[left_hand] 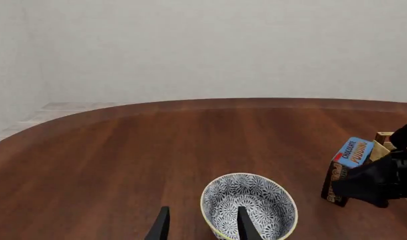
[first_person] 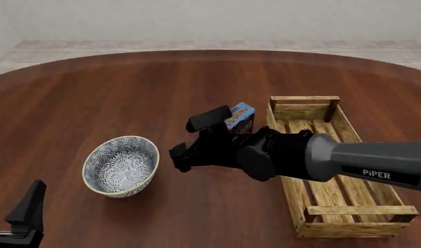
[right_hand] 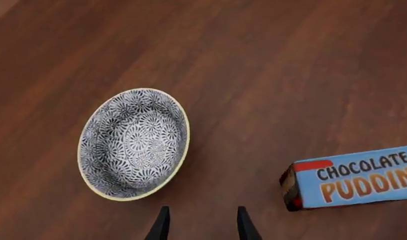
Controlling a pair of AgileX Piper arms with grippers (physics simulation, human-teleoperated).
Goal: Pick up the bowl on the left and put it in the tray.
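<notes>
The bowl (first_person: 121,165), white with a dense blue-grey pattern and a pale rim, stands upright on the wooden table left of centre; it also shows as the bowl (left_hand: 249,205) and the bowl (right_hand: 133,142). The tray (first_person: 303,101), a long light-wood slatted crate, lies to the right. My right gripper (first_person: 181,156) hovers open just right of the bowl, nothing between its fingers (right_hand: 162,225). My left gripper (first_person: 10,200) stands open at the near left edge, short of the bowl; its fingers (left_hand: 162,226) hold nothing.
A blue chocolate pudding box (first_person: 239,118) stands between the bowl and the tray's far end, partly behind the right arm (first_person: 314,157); the same pudding box (right_hand: 353,177) lies right of the right gripper. Bare table stretches behind the bowl.
</notes>
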